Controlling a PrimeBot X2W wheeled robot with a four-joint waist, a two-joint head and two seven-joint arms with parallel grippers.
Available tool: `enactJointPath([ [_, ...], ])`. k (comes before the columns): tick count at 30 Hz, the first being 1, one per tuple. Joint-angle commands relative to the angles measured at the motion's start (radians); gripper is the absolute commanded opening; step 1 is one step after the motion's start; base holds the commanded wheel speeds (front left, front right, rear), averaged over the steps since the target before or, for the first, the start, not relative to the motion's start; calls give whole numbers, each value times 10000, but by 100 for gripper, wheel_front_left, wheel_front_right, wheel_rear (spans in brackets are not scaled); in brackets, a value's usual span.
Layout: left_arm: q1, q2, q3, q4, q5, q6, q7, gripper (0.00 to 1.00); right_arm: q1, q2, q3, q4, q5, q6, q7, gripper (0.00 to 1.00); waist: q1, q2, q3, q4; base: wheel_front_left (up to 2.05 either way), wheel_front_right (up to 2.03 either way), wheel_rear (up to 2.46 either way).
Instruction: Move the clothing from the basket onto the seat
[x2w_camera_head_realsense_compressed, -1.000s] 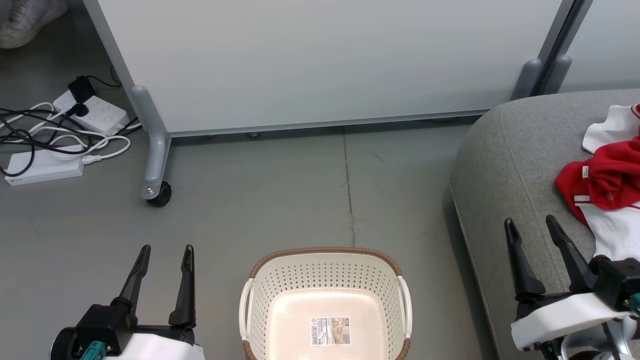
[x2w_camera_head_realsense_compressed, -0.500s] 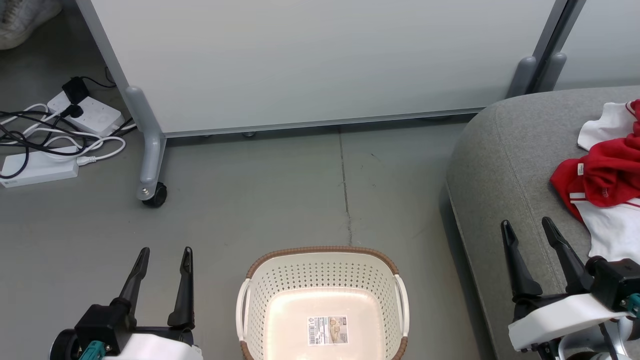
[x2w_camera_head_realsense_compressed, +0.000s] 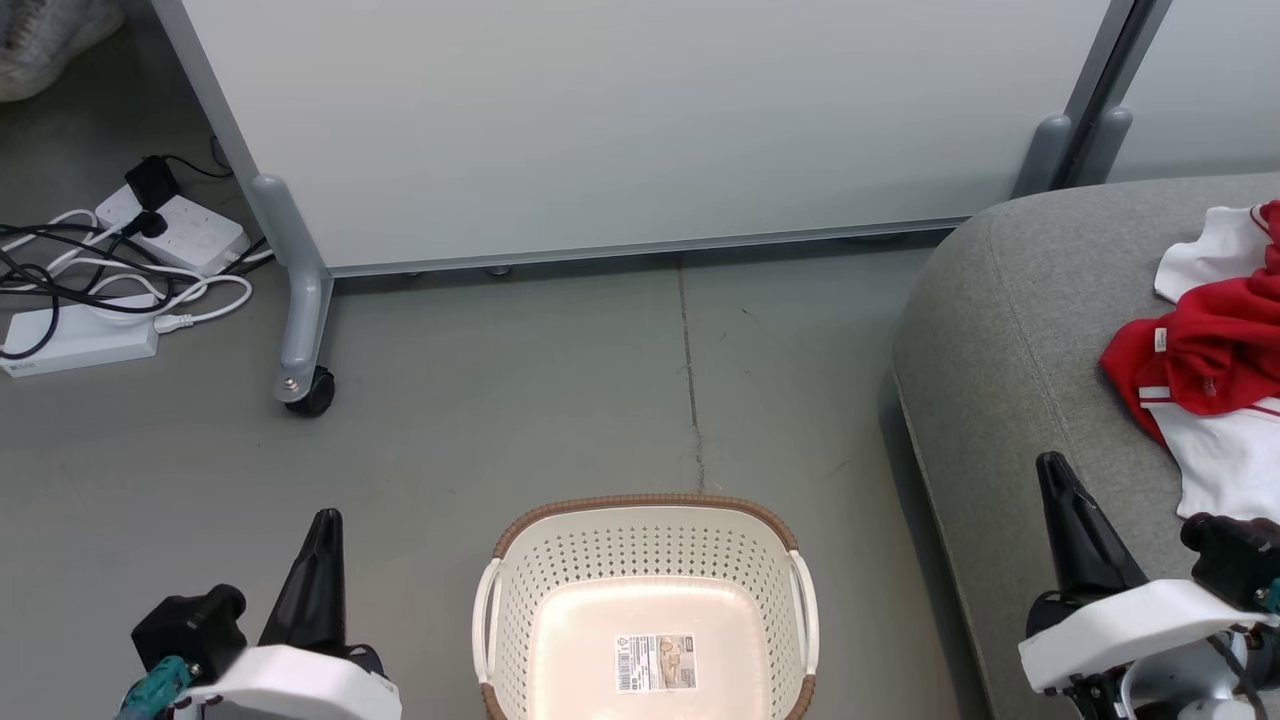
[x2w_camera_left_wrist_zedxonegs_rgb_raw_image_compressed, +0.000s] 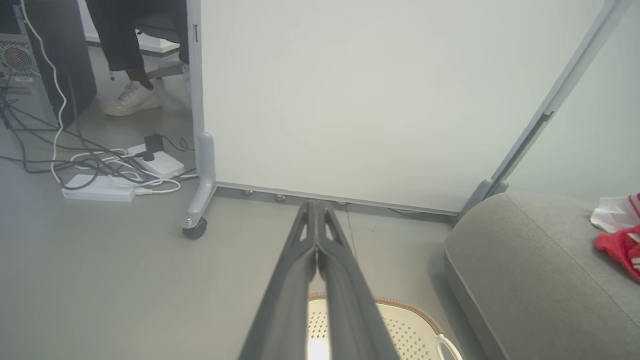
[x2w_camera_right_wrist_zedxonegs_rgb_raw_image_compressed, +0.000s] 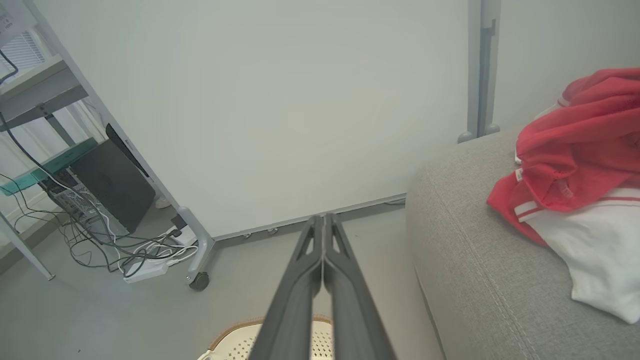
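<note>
Head view, looking down at a grey floor (x2w_camera_head_realsense_compressed: 500, 420). At bottom centre stands the basket (x2w_camera_head_realsense_compressed: 645, 500), a cream-white perforated plastic laundry basket with a brown woven-look rim and two side handles. Its bare inner bottom carries a barcode sticker (x2w_camera_head_realsense_compressed: 656, 662); black bars and a small picture show on it, but the print is too small to read.

To the right is the seat (x2w_camera_head_realsense_compressed: 1000, 340), a large grey fabric sofa with a rounded corner and a stitched seam. The clothing (x2w_camera_head_realsense_compressed: 1215, 345) lies on the seat near the right edge of the view, well apart from the basket. It is crumpled bright-red fabric with white panels and white stripe trim. A small white label (x2w_camera_head_realsense_compressed: 1161, 338) sticks out of the red fabric; its writing cannot be read.

The left gripper (x2w_camera_head_realsense_compressed: 326, 522) sits at lower left above the floor, to the left of the basket. Its two dark fingers are pressed together into one point with nothing between them. The right gripper (x2w_camera_head_realsense_compressed: 1052, 465) sits at lower right over the near edge of the seat, its fingers likewise pressed together, near the clothing but apart from it. Each wrist view shows its own fingers lying flat against each other.

Behind the basket stands a pale partition panel (x2w_camera_head_realsense_compressed: 640, 120) on grey feet, one with a black caster (x2w_camera_head_realsense_compressed: 313, 390). Left of it, two white power strips (x2w_camera_head_realsense_compressed: 190, 228) lie on the floor among black and white cables (x2w_camera_head_realsense_compressed: 110, 290); any marking on them is too small to read. In the left wrist view, a person's foot (x2w_camera_left_wrist_zedxonegs_rgb_raw_image_compressed: 132, 97) in a white sneaker rests on the floor beyond the panel
</note>
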Motion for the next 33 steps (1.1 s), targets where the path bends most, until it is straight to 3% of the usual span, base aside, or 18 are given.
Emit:
enactJointPath([
  [1, -484, 11, 215, 67, -381, -132, 71, 0, -385, -87, -114, 36, 450, 2, 61, 0, 0, 0, -3, 4, 0, 0, 0],
  [33, -2268, -831, 1653, 1990, -4381, -1437, 1219, 0, -1959, -182, -820, 2200, 5249, 3, 496, 0, 0, 0, -69, 52, 0, 0, 0],
])
